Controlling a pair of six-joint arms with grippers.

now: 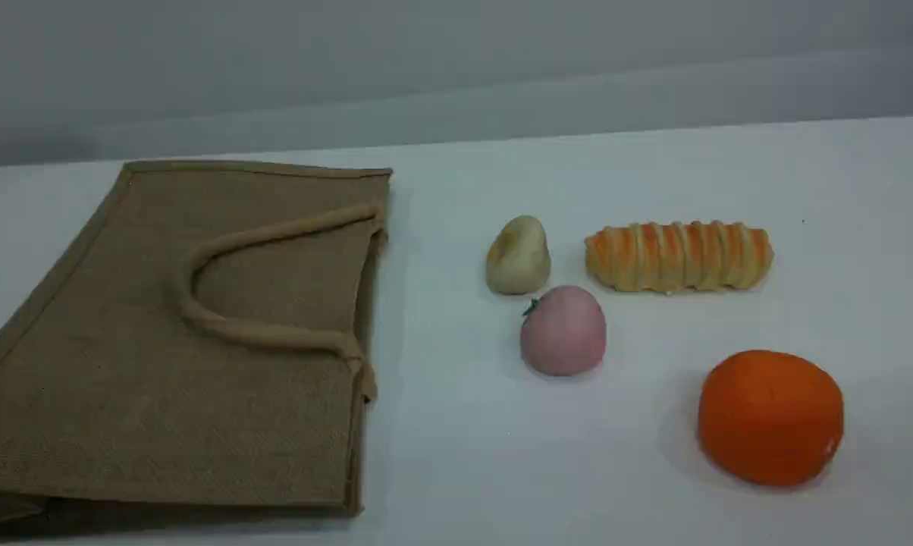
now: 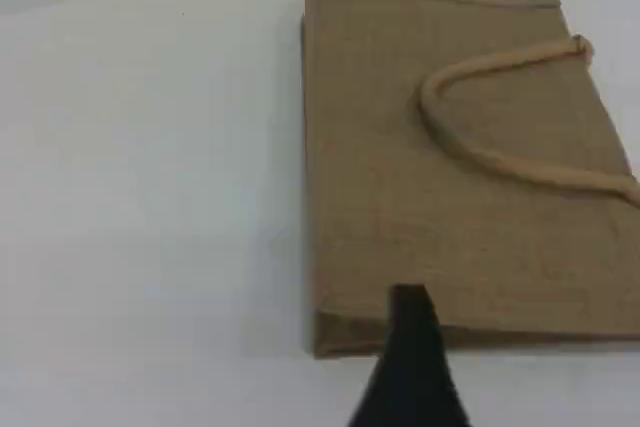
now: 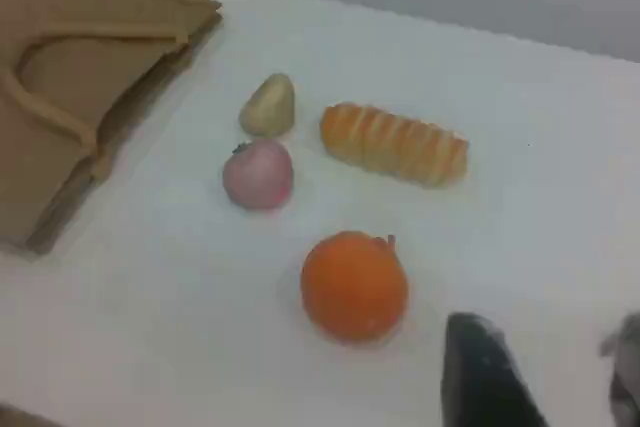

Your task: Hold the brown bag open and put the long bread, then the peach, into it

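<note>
Currently no hold on anything. Left gripper (image 2: 410,367) spread wide, empty, poised over the near edge of the brown bag (image 1: 183,341); only one fingertip showing in its own camera. Lying flat and closed on the tabletop (image 1: 502,455) directly beneath and ahead of that gripper, with the upper loop handle (image 1: 221,326) ahead and to its right. Probably light and floppy, coarse weave giving decent friction; best taken at the rolled handle or the hemmed mouth edge, then lifted to part the two sides.

Right gripper (image 3: 555,377) with fingertips apart, nothing between them, clear of the food. Orange ball (image 1: 770,415) nearest, just ahead and to its left. Long bread (image 1: 678,256) farther ahead, beyond the ball, lying crosswise to the gripper. Likely soft and squashy, so a gentle pinch across the middle of its length, between ridges. Peach (image 1: 563,331) ahead and farther left, close beside a beige lumpy fruit (image 1: 518,255); small, round, matte, liable to roll if nudged off-centre.
</note>
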